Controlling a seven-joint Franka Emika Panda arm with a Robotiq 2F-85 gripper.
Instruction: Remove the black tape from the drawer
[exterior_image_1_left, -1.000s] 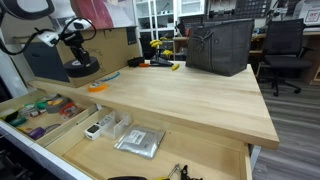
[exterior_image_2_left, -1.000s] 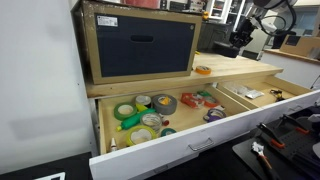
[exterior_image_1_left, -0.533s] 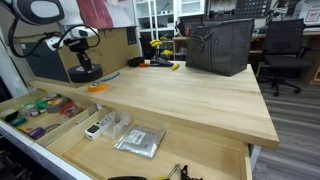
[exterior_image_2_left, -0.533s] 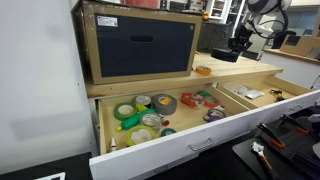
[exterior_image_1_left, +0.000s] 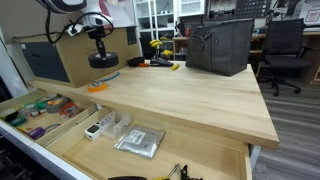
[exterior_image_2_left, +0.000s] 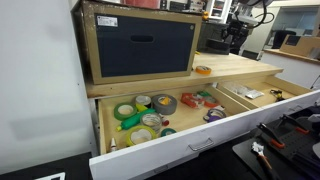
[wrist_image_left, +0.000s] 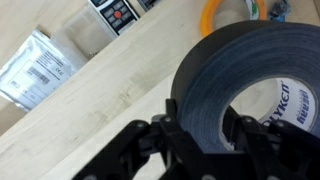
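My gripper is shut on the black tape and holds it in the air above the back of the wooden tabletop. The wrist view shows the black roll held flat by its rim, one finger inside and one outside, with its centre hole at the right. The drawer stands pulled out below the tabletop's front edge, with narrow compartments of small coloured items. It also shows in an exterior view, with several tape rolls inside. The gripper shows far back in that view.
An orange-yellow flat roll lies on the tabletop near the gripper and also shows in an exterior view. A dark fabric bin and a cardboard box stand on the table. A wider drawer holds a clear plastic box.
The gripper, still shut on the black tape, has risen a little and moved sideways over the back of the tabletop, away from the cardboard box.
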